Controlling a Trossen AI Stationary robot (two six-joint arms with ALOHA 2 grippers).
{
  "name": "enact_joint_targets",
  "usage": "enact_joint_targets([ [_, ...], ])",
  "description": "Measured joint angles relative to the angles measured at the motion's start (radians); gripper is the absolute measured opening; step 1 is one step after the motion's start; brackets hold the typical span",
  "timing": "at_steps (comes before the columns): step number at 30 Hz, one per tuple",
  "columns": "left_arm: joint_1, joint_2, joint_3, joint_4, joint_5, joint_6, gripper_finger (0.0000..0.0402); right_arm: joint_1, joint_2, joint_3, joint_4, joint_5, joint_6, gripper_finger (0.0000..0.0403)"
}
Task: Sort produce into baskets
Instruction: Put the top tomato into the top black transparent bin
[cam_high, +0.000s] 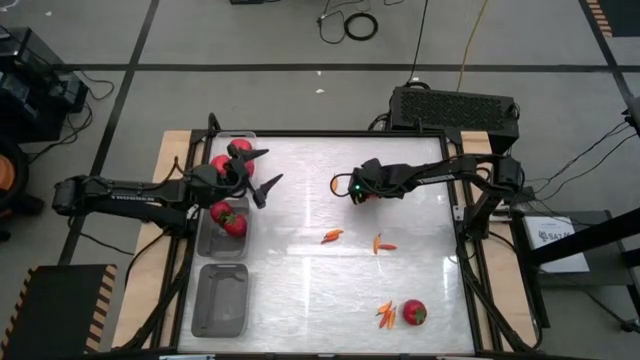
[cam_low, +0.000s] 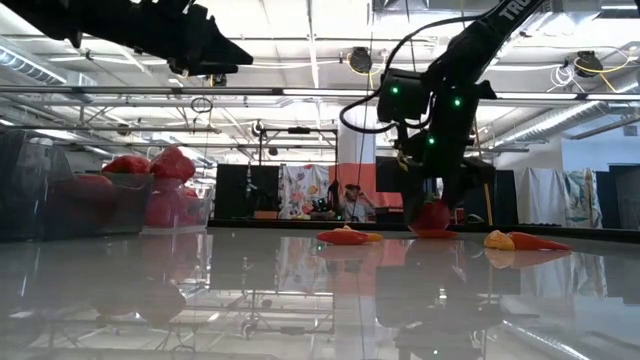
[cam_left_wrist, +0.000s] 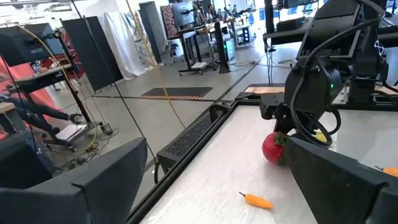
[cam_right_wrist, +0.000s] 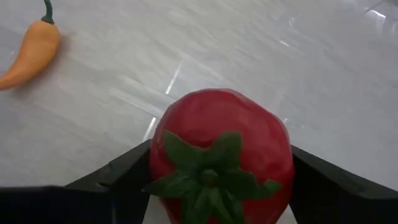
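My right gripper (cam_high: 360, 192) is at the table's middle, shut on a red tomato (cam_right_wrist: 221, 155) with a green stem; the tomato also shows in the low view (cam_low: 432, 215) and the left wrist view (cam_left_wrist: 273, 148). My left gripper (cam_high: 262, 170) is open and empty, above the far basket (cam_high: 245, 138). Three baskets stand in a row along the table's left side. The far one and the middle one (cam_high: 205, 235) hold red produce. The near one (cam_high: 220, 300) shows nothing inside. Another tomato (cam_high: 413, 312) lies on the table near the front right. My right gripper pinches the tomato between its two fingers (cam_right_wrist: 124, 171), one on each of two opposite sides (cam_right_wrist: 158, 149). The fingers slant down from the table's right side. The green stem (cam_right_wrist: 208, 177) faces the wrist. The tomato is at table level; whether it is lifted clear, I cannot tell.
Slender orange and red chili peppers lie loose on the table: two (cam_high: 332, 236) at mid-table, two (cam_high: 382, 244) right of them, a few (cam_high: 385, 315) beside the front tomato. One chili (cam_right_wrist: 31, 53) lies near the held tomato. A black box (cam_high: 455, 105) stands behind the far edge.
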Motion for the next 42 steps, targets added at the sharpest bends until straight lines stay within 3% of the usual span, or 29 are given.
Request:
enact_joint_targets([
  [7,0.000,-0.001,0.000,-0.035,-0.016,0.027,0.0384,0.004,-0.035,0.007,-0.001,-0.038,-0.021,0.0290],
  [13,0.000,-0.002,0.000,-0.043,-0.044,0.030,0.0384,0.024,-0.061,0.096,0.061,-0.029,-0.123,0.0294],
  [17,0.000,-0.002,0.000,-0.053,-0.054,0.046,0.0384,0.070,-0.064,0.148,0.241,-0.050,-0.252,0.0294],
  [22,0.000,-0.002,0.000,-0.074,-0.111,0.054,0.0384,0.144,-0.023,0.148,0.574,-0.189,-0.433,0.0295],
  [34,0.008,-0.002,0.000,-0.096,-0.114,0.070,0.0384,0.299,0.372,0.200,1.461,-0.346,-0.700,0.0295],
  [38,0.008,-0.002,0.000,-0.099,-0.114,0.046,0.0384,0.314,0.498,0.357,1.519,-0.347,-0.730,0.0295],
  [42,0.008,-0.002,0.000,-0.101,-0.118,0.046,0.0384,0.317,0.635,0.552,1.446,-0.421,-0.783,0.0295],
])
